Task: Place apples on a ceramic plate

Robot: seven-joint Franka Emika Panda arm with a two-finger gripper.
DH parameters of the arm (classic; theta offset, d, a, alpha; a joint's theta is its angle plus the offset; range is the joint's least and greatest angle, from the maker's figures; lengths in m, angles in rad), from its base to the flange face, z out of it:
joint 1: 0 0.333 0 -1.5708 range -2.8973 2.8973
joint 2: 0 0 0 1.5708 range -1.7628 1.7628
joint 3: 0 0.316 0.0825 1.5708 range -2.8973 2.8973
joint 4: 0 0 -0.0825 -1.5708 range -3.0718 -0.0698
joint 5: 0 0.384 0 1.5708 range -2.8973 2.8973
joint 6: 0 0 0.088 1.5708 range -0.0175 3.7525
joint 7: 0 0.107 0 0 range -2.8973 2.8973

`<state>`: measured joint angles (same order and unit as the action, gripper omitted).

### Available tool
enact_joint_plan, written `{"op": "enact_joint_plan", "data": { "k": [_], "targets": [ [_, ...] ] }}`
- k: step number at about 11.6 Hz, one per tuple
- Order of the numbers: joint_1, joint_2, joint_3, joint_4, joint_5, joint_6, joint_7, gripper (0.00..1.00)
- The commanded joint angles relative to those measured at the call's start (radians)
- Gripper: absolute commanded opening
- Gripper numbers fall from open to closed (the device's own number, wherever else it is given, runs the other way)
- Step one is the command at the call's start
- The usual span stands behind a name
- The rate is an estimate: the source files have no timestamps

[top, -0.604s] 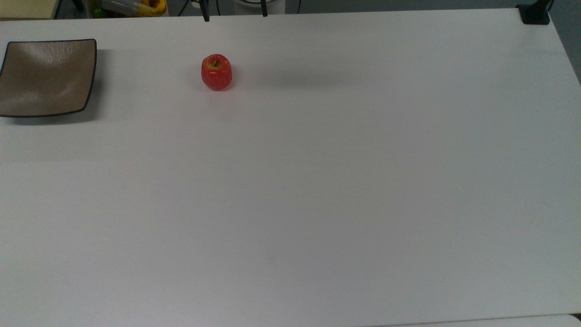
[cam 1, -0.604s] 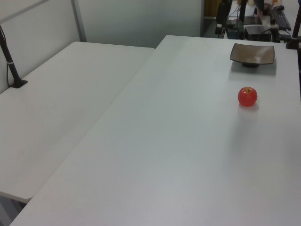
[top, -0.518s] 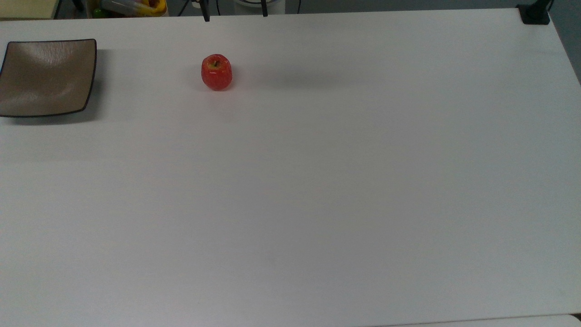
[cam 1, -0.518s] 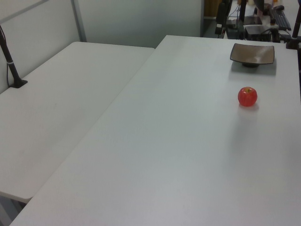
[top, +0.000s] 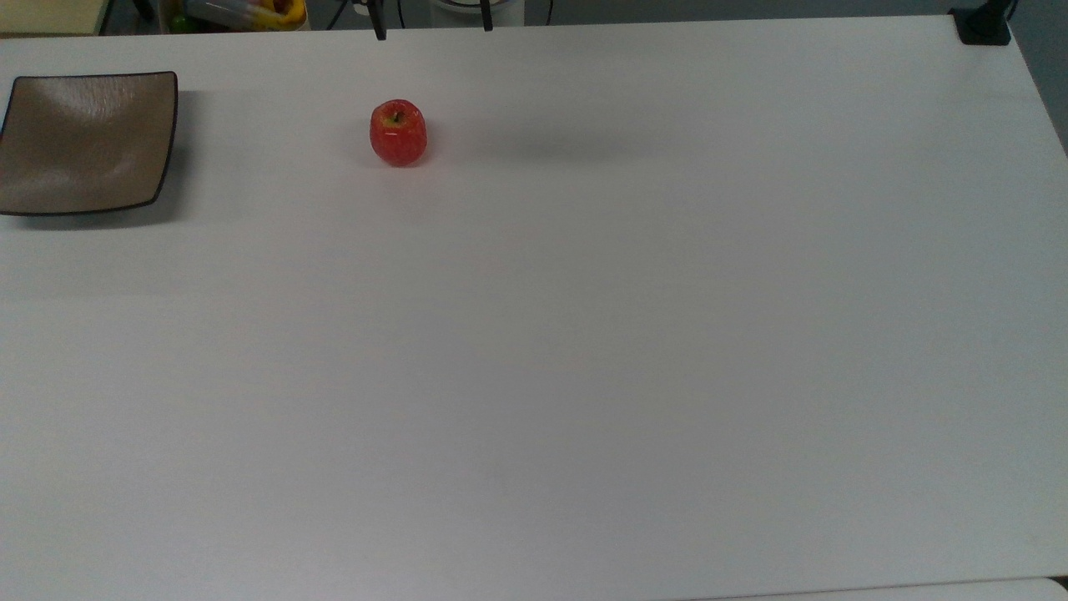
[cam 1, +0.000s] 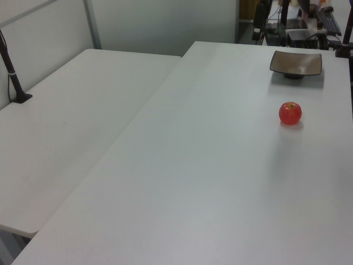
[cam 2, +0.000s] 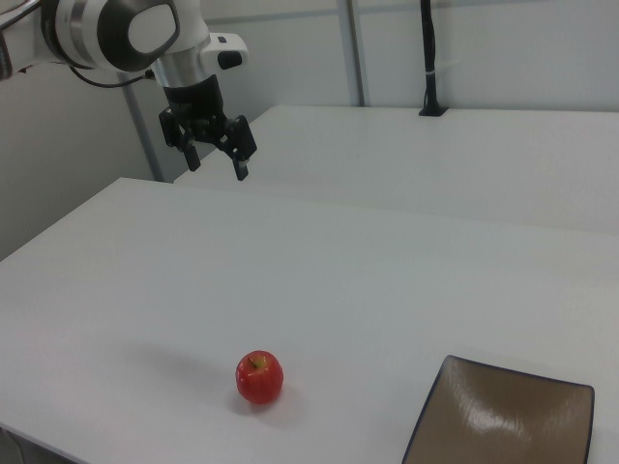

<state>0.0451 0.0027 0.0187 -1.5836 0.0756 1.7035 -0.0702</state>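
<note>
Fingers [cam 2: 240, 166] spread wide and empty, the gripper [cam 2: 215, 157] hanging high above the white table [cam 2: 319, 280]

Top view: the apple [top: 398, 133] sits upright on the bare table, stem up, well apart from the ceramic plate [top: 83, 142], off toward the top view's right of it. Left view: the apple [cam 1: 290, 113] lies nearer the camera than the ceramic plate [cam 1: 296, 64], nothing on the dish. Right view: the apple [cam 2: 259, 377] stands to the right view's left of the ceramic plate [cam 2: 503, 425], the gripper far behind it. Looks smooth, rigid and light, likely to roll; a grip across its widest middle should hold best
</note>
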Motion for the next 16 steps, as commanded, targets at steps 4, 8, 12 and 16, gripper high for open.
{"op": "enact_joint_plan", "data": {
  "k": [4, 8, 12, 16],
  "targets": [
    [0.007, -0.003, -0.002, -0.007, 0.013, 0.008, -0.003, 1.00],
    [0.007, -0.004, -0.002, -0.010, 0.006, 0.002, -0.014, 1.00],
    [-0.002, -0.047, 0.000, -0.059, 0.006, -0.045, -0.065, 1.00],
    [0.009, -0.160, 0.000, -0.217, 0.001, -0.163, -0.198, 1.00]
  ]
}}
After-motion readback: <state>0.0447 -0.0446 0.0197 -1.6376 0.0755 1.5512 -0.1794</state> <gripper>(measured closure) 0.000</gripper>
